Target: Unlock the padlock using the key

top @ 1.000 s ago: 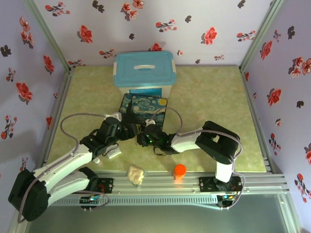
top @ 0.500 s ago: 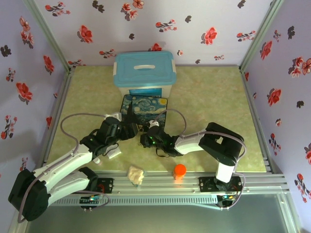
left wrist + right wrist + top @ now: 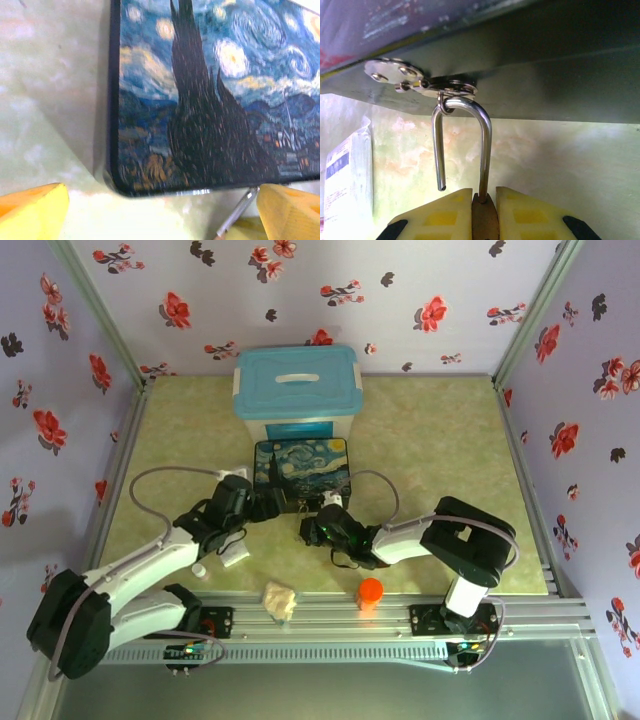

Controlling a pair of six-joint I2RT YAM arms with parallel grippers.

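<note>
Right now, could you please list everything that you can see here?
storage bin: one, blue lid, far middle of table.
painted box: one, blue night-sky picture, in front of bin.
padlock: one, brass, grey shackle open, hooked through box clasp.
cylinder: one, orange, near edge.
wad: one, beige, near edge.
packet: one, white, beside left arm.
left end effector: one, yellow fingers, open, at painted box's corner.
right end effector: one, yellow fingers, shut on padlock.
</note>
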